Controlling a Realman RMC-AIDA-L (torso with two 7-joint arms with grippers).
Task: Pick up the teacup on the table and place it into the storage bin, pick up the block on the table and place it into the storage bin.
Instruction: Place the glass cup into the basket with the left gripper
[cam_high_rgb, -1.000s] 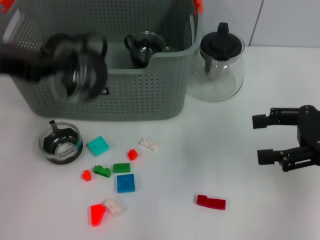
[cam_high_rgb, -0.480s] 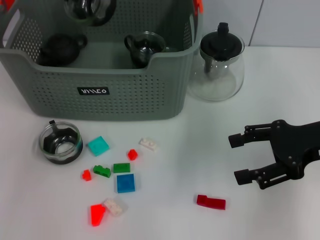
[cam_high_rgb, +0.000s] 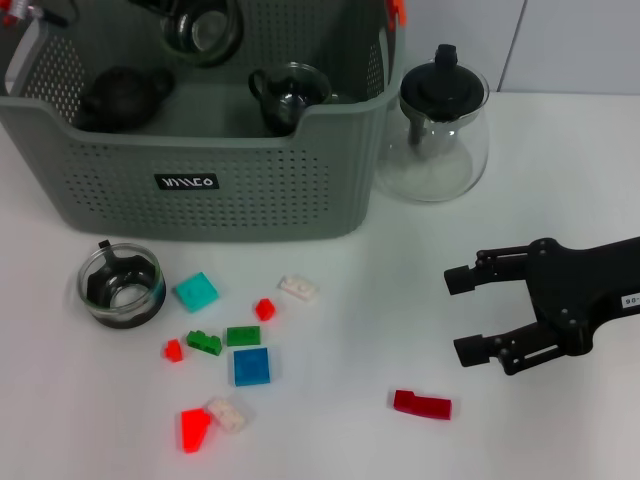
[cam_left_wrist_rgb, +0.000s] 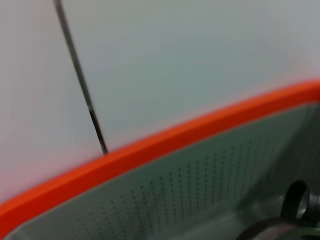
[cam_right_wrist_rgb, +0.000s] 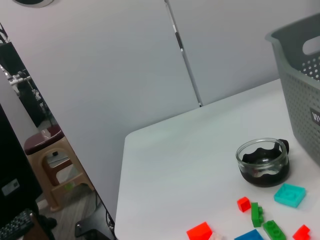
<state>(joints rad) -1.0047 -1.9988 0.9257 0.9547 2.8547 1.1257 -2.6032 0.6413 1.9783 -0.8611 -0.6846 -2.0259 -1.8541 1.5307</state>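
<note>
The grey-green storage bin (cam_high_rgb: 250, 190) stands at the back left. One glass teacup (cam_high_rgb: 197, 25) hangs tilted over the bin's back, and my left gripper (cam_high_rgb: 160, 6), mostly cut off by the picture's top edge, is shut on it. Another glass teacup (cam_high_rgb: 122, 286) sits on the table in front of the bin, also seen in the right wrist view as teacup (cam_right_wrist_rgb: 263, 161). Several small blocks lie nearby, among them a teal block (cam_high_rgb: 196, 291) and a blue block (cam_high_rgb: 252, 366). My right gripper (cam_high_rgb: 460, 316) is open, just above and right of a lone red block (cam_high_rgb: 421, 404).
A glass teapot (cam_high_rgb: 437, 125) with a black lid stands right of the bin. Inside the bin lie a dark pot (cam_high_rgb: 120, 95) and a glass cup (cam_high_rgb: 290, 95). The bin's orange rim (cam_left_wrist_rgb: 150, 150) crosses the left wrist view.
My right gripper has moved left and slightly down toward the red block, still open. The teacup held by the left gripper has shifted a little lower and rightward over the bin.
</note>
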